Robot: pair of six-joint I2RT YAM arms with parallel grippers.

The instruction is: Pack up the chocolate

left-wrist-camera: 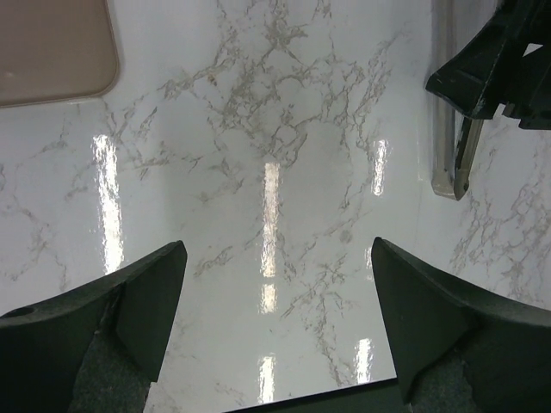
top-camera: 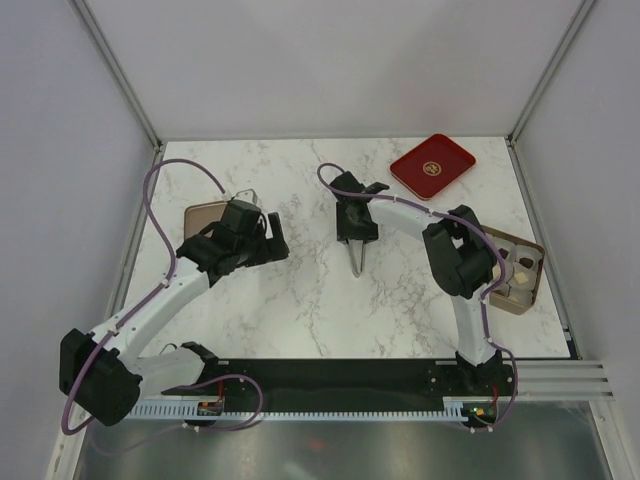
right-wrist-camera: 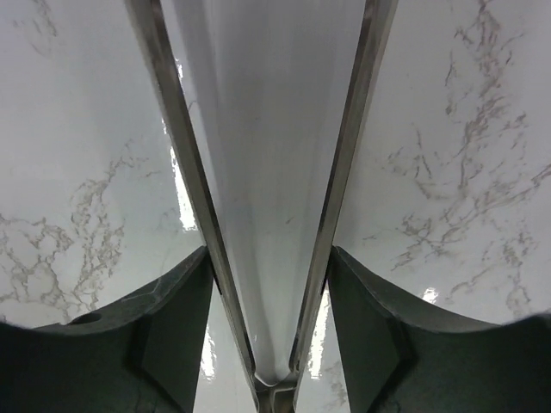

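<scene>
My right gripper (top-camera: 356,236) hangs over the middle of the table, opening to let go of metal tongs (top-camera: 357,260) that lie on the marble. In the right wrist view its fingers (right-wrist-camera: 176,310) are opening around the two tong arms (right-wrist-camera: 185,172) near their hinge, and the arms spread open with nothing between them. Small chocolate lumps (top-camera: 522,264), cream and dark, lie in a tan box (top-camera: 512,305) at the right edge, partly hidden by my right arm. My left gripper (top-camera: 273,236) is open and empty (left-wrist-camera: 280,292) over bare marble, left of the tongs (left-wrist-camera: 454,163).
A tan flat lid or tray (top-camera: 203,214) lies under my left arm and shows in the left wrist view (left-wrist-camera: 52,52). A red tray with a gold emblem (top-camera: 432,165) sits at the back right. White walls enclose the table.
</scene>
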